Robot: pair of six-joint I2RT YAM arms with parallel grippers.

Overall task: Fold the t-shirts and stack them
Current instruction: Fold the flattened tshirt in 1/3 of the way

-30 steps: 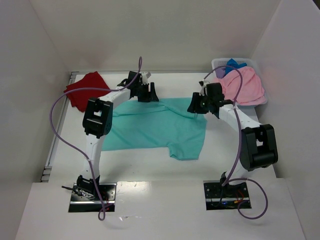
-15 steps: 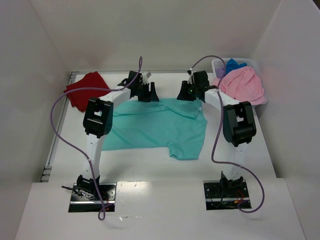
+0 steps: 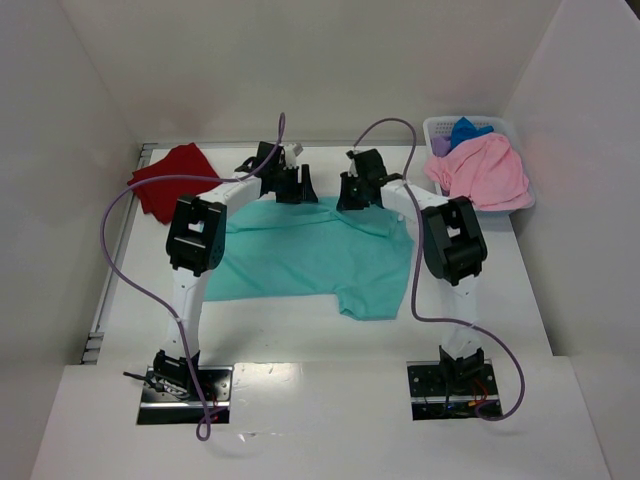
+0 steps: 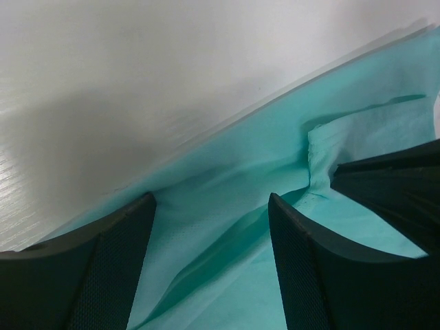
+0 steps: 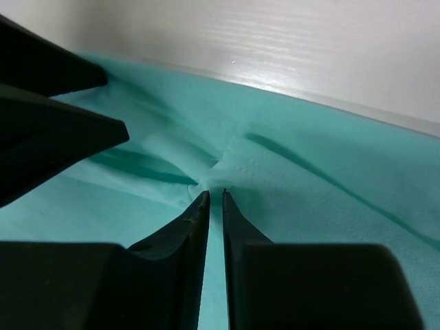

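Note:
The teal t-shirt [image 3: 310, 255] lies spread in the middle of the table. My left gripper [image 3: 293, 187] is open at its far edge, fingers set down on either side of a raised fold of teal cloth [image 4: 227, 247]. My right gripper [image 3: 355, 192] is shut on a pinch of the teal t-shirt's far edge [image 5: 214, 180], just right of the left gripper. The dark red t-shirt [image 3: 170, 178] lies crumpled at the far left. The pink t-shirt [image 3: 482, 170] drapes over the white basket [image 3: 440, 124], with blue [image 3: 468, 128] and purple [image 3: 440, 146] shirts behind it.
White walls enclose the table on the left, back and right. The basket stands in the far right corner. The left gripper's dark finger shows at the left of the right wrist view [image 5: 48, 124]. Bare table [image 3: 300, 325] lies in front of the teal shirt.
My right arm has swung left from beside the basket to the teal shirt's far edge. The left gripper has not moved.

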